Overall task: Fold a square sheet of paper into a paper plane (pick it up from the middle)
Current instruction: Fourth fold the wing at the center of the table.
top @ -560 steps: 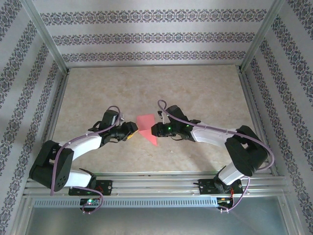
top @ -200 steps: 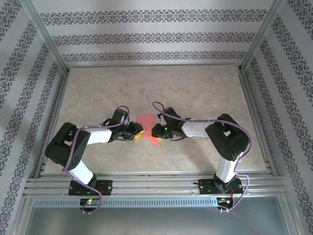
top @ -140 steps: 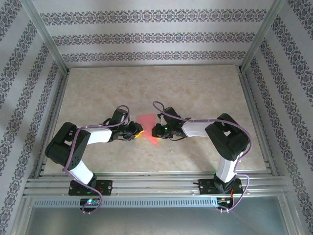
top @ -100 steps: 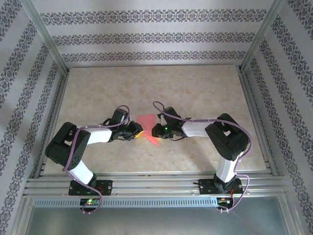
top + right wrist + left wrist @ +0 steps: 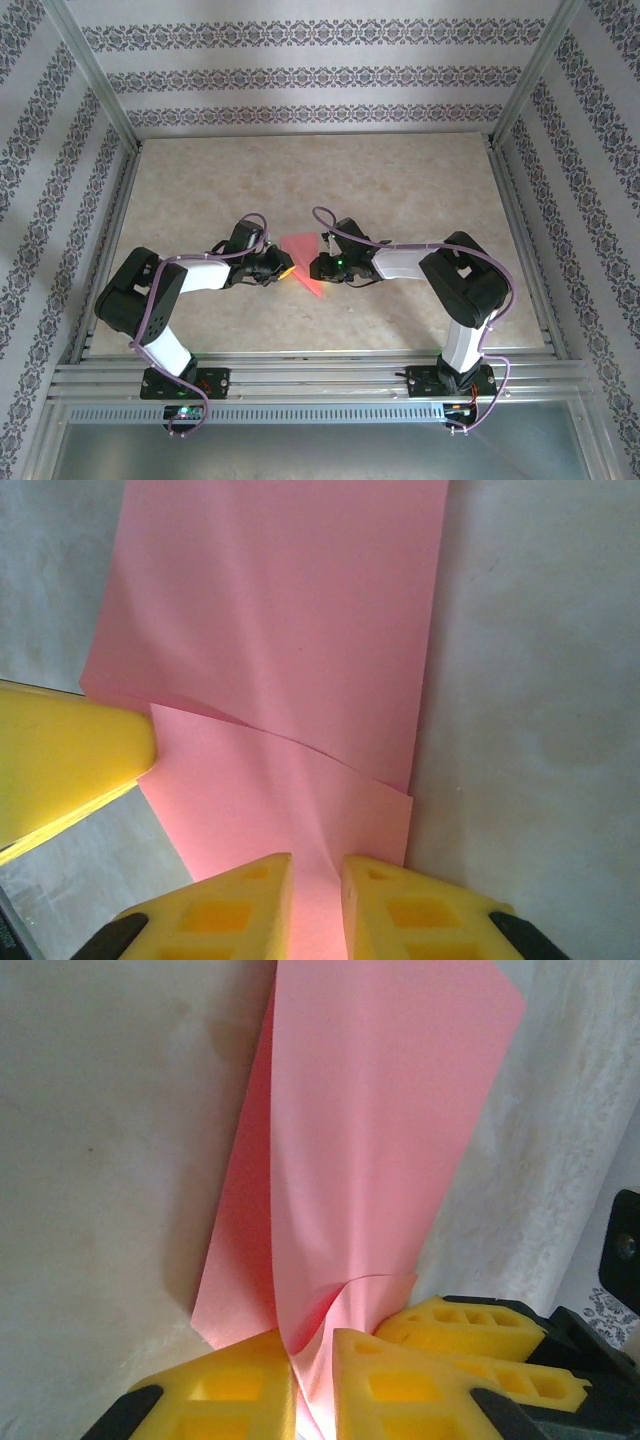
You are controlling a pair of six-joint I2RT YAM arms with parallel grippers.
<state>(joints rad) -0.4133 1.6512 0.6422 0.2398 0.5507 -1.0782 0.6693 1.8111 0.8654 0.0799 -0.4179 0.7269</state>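
The square sheet of paper (image 5: 300,258) is salmon pink and folded over on itself; it lies on the table mid-way between the two arms, its near tip pointing down towards the bases. My left gripper (image 5: 284,268) is shut on its left edge; in the left wrist view the paper (image 5: 370,1140) curls and runs down between the yellow fingers (image 5: 240,1390). My right gripper (image 5: 318,266) is part open at the opposite edge; in the right wrist view the paper (image 5: 280,630) passes between its fingers (image 5: 410,910). Two overlapping layers show there.
The beige marbled table (image 5: 400,180) lies bare beyond the grippers. Aluminium frame rails (image 5: 300,380) run along the near edge, with patterned walls (image 5: 320,70) behind and at both sides. Each wrist view catches the other gripper's yellow finger (image 5: 60,760) close by.
The left jaws have closed in on the paper's edge over the last second. Both arms hold the same place; earlier still, their elbows stood lower and wider.
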